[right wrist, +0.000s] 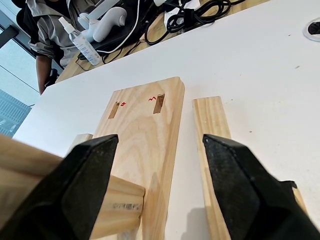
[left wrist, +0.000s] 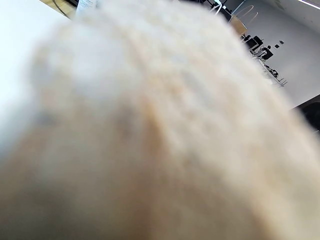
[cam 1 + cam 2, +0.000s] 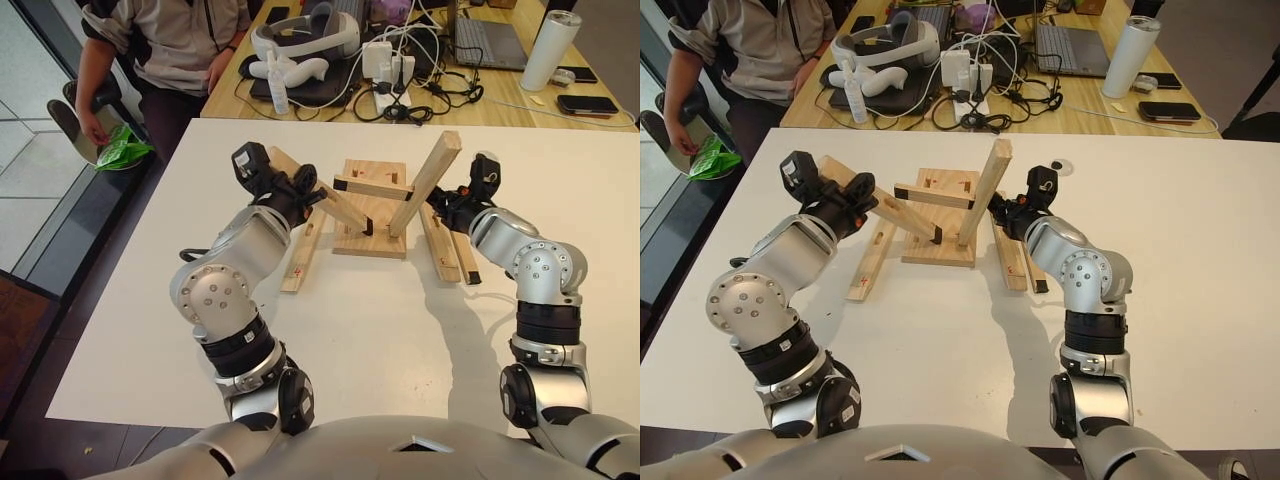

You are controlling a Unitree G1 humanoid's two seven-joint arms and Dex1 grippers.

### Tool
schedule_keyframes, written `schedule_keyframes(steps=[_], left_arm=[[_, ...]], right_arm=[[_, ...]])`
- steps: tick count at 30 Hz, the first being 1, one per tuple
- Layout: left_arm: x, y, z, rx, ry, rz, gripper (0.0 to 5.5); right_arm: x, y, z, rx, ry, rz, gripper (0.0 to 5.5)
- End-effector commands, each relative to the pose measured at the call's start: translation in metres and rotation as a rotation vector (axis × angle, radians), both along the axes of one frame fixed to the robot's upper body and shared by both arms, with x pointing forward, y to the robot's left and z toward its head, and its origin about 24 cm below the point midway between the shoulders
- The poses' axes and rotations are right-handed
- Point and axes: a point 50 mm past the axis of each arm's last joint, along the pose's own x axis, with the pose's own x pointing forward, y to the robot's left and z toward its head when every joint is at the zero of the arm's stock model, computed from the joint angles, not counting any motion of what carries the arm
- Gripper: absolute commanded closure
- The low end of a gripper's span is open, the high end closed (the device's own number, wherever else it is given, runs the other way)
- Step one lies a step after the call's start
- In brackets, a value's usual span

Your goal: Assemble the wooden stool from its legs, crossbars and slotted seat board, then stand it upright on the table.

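Pale-grained leg (image 3: 345,208) is sitting clamped in my left end effector (image 3: 305,195); my right end effector (image 1: 161,141) is partly open near the slotted seat board (image 1: 142,112).

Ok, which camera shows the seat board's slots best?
Right wrist view: the seat board lies close, two slots plain. The eye views have it partly behind legs and crossbar; left wrist view is too blurred.

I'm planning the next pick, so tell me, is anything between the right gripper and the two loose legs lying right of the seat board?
Nothing visible stands in the way. The right gripper, open beside the tilted leg, hangs close above the two loose legs, which lie flat with nothing on them.
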Motion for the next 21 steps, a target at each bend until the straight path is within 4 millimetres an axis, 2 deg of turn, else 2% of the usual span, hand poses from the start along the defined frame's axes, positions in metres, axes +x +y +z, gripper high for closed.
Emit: schedule_keyframes(steps=[1, 9, 13, 17, 21], left_arm=[[-0.001, 0.009, -0.007, 0.07, 0.03, 0.022, 4.48], [0.01, 0.033, -0.005, 0.167, 0.005, 0.058, 4.48], [0.012, 0.036, -0.003, 0.172, -0.002, 0.056, 4.48], [0.016, 0.037, 0.003, 0.154, -0.038, 0.024, 4.48], [0.029, 0.047, 0.015, 0.216, -0.109, -0.045, 4.48]], right_arm=[[0.002, 0.002, 0.006, -0.008, -0.016, 0.005, 2.31], [0.003, 0.001, 0.006, -0.014, -0.014, 0.012, 2.31], [-0.001, 0.001, 0.002, -0.03, -0.016, 0.024, 2.31], [-0.004, 0.006, -0.002, -0.034, -0.014, 0.044, 2.31], [-0.005, 0.007, -0.004, -0.036, -0.013, 0.056, 2.31]])
